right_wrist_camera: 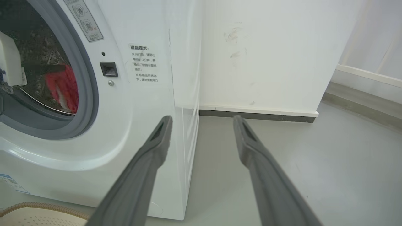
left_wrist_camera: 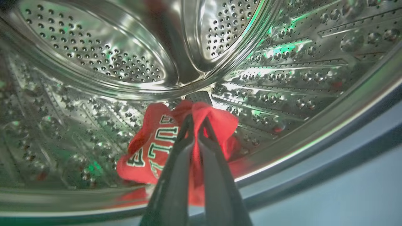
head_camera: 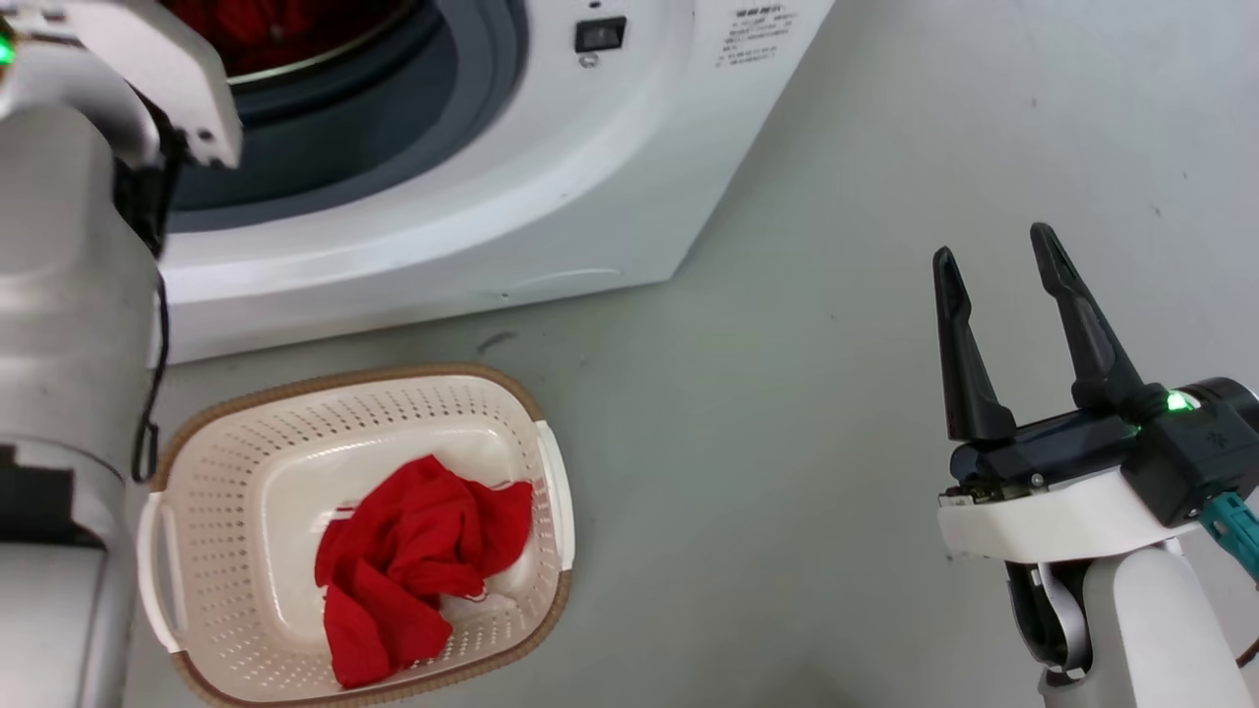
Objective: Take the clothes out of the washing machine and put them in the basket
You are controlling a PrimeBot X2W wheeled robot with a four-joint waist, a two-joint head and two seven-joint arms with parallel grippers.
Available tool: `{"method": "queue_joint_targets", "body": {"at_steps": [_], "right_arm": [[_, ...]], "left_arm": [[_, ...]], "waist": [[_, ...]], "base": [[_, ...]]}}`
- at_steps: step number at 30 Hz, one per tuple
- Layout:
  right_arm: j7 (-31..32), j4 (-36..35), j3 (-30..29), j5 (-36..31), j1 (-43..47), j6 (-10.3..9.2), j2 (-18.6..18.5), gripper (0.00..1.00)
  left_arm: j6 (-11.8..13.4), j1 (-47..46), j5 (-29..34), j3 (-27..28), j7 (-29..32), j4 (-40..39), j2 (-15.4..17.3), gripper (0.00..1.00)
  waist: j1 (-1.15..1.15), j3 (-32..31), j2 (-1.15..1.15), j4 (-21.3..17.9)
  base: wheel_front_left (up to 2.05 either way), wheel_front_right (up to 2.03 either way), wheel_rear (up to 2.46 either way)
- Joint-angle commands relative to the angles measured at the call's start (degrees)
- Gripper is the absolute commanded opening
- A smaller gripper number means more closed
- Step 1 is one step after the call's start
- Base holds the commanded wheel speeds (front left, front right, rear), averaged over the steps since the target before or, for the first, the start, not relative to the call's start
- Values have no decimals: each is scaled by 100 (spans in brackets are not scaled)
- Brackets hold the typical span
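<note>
My left gripper (left_wrist_camera: 196, 121) reaches deep into the washing machine (head_camera: 551, 177) and is shut on a red garment (left_wrist_camera: 157, 147) with white lettering, lying low in the steel drum (left_wrist_camera: 94, 56). That garment shows as a red patch (right_wrist_camera: 64, 89) through the porthole in the right wrist view. The cream basket (head_camera: 246, 442) stands on the floor in front of the machine and holds a crumpled red garment (head_camera: 413, 560). Off to the right, my right gripper (head_camera: 993, 246) hovers open and empty above the floor; its fingers (right_wrist_camera: 154, 150) point past the machine's right corner.
Grey floor (head_camera: 836, 413) stretches right of the basket and machine. A white wall (right_wrist_camera: 267, 56) with a dark skirting stands behind the machine's right side. My pale left forearm (head_camera: 69, 295) fills the head view's left edge, beside the basket.
</note>
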Motion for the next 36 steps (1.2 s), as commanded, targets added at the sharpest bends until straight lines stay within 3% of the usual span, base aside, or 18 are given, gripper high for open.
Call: {"method": "queue_joint_targets", "body": {"at_steps": [1, 10, 16, 26, 36], "right_arm": [[-11, 11, -15, -51, 72, -4, 6, 100], [-11, 103, -89, -228, 353, -4, 6, 100], [-11, 154, -95, -318, 582, -4, 5, 100], [-11, 256, -94, -397, 971, -4, 6, 100], [-11, 297, -88, -430, 1284, -4, 7, 100]], "left_arm": [[1, 142, -38, -24, -54, -39, -48, 0], [0, 1229, -435, -208, -317, -782, -257, 0], [47, 2033, -491, -105, -334, -1768, -324, 0], [283, 3297, -422, 10, -336, -3463, -266, 0], [554, 3972, -450, 15, -62, -5194, -66, 0]], "waist": [[0, -182, 0, 124], [0, -766, 0, 419], [0, -1161, 0, 594], [0, -1846, 0, 801], [0, -2295, 0, 955]], "base": [[0, 0, 0], [0, 0, 0], [0, 0, 0], [0, 0, 0], [0, 0, 0]]}}
